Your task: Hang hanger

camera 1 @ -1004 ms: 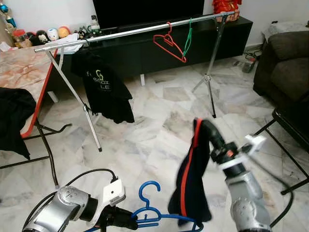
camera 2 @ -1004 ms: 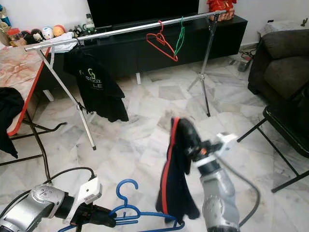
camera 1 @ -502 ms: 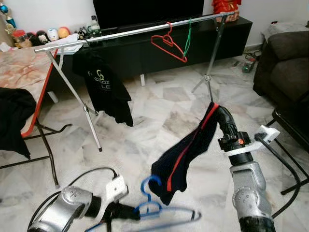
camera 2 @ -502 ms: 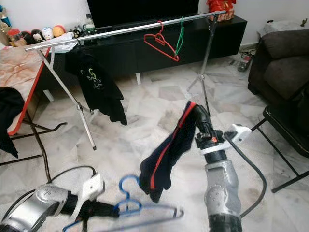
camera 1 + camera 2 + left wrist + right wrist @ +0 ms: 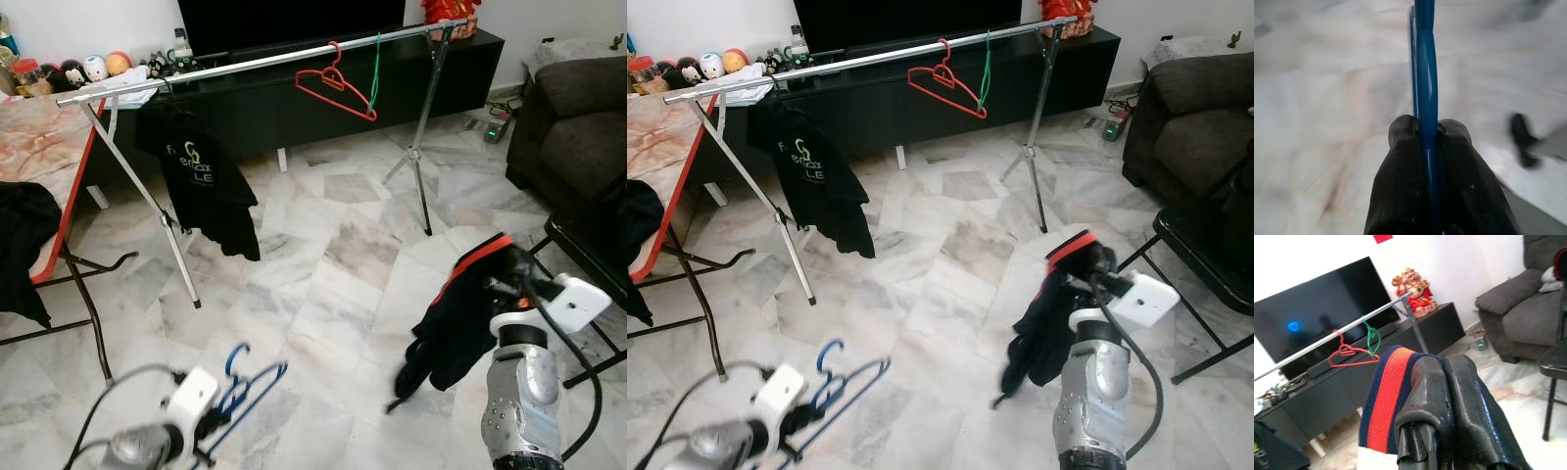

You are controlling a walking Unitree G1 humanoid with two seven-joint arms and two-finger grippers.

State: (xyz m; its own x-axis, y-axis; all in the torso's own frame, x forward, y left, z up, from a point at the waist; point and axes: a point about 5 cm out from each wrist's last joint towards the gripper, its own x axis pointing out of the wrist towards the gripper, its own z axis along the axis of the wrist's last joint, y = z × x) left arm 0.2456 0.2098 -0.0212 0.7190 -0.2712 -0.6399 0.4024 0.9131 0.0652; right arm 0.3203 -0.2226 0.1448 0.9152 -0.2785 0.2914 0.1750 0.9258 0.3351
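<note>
The left gripper (image 5: pixel 1427 134) pinches the blue hanger (image 5: pixel 238 384) low over bare marble floor (image 5: pixel 323 284), jaws closed tight on its bar. The right gripper (image 5: pixel 1442 369), jaws together, carries a dark red-striped garment (image 5: pixel 458 318) draped beneath. Far ahead of both stands the rail (image 5: pixel 245 65).

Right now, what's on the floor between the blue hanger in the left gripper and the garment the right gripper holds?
Bare marble floor separates the blue hanger from the dark garment, as the left eye view shows.
</note>
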